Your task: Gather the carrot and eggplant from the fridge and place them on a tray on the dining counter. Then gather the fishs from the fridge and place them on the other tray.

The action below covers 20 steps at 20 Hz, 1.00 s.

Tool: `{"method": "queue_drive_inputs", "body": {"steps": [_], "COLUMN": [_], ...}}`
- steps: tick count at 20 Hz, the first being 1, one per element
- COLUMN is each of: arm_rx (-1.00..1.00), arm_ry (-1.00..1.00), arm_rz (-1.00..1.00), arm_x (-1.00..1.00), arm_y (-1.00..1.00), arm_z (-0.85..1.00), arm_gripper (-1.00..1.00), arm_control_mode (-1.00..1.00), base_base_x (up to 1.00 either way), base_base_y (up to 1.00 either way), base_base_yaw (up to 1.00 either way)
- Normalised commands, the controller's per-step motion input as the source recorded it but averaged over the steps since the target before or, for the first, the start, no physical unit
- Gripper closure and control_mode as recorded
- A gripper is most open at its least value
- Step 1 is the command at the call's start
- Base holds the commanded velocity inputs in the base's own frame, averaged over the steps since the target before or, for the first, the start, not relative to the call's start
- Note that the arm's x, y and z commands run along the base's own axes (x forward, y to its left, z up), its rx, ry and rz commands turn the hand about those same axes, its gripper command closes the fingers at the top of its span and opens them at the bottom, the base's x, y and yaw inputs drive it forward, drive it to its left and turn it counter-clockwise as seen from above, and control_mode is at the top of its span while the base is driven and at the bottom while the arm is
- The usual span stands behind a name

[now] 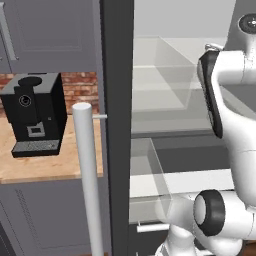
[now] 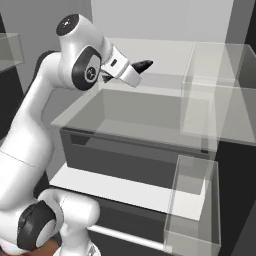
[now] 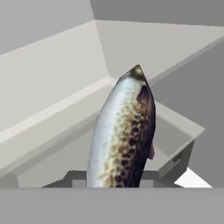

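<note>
I am reaching into the open fridge [image 2: 150, 50], above its upper glass shelf [image 2: 135, 117]. My gripper [image 2: 136, 69] is shut on a fish [image 2: 144, 64], whose dark pointed end sticks out past the white hand. Seen along the hand, the fish [image 3: 124, 131] is silvery with a brown-speckled flank. It stands up between the two dark fingertips [image 3: 72, 176] and hangs clear of the pale shelf below. The carrot, the eggplant, the trays and the dining counter are out of view.
The fridge's dark door edge [image 1: 117, 125] and pale bar handle [image 1: 88, 170] stand close on my left. A black coffee machine [image 1: 35, 115] sits on a wood counter [image 1: 50, 167] beyond. Clear door bins [image 2: 195, 205] [image 2: 220, 85] stand on the right, and a dark drawer [image 2: 130, 155] lies under the shelf.
</note>
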Motion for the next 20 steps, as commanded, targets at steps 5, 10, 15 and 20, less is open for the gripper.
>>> {"method": "queue_drive_inputs", "body": {"steps": [5, 10, 15, 20], "arm_rx": [0.0, 0.0, 0.0, 0.0], "arm_ry": [0.0, 0.0, 0.02, 0.02], "arm_rz": [0.0, 0.0, 0.0, 0.01], "arm_x": [-1.0, -1.0, -1.0, -0.97], "arm_y": [0.02, 0.13, 0.27, 0.31], "arm_z": [-0.04, -0.11, -0.23, -0.28], "arm_gripper": [1.0, 1.0, 1.0, 1.0], "arm_control_mode": [-1.0, -1.0, -1.0, -1.0], "base_base_x": [0.0, 0.0, 0.0, 0.0], "base_base_y": [0.0, 0.0, 0.0, 0.0], "base_base_yaw": [0.0, 0.0, 0.0, 0.0]}}
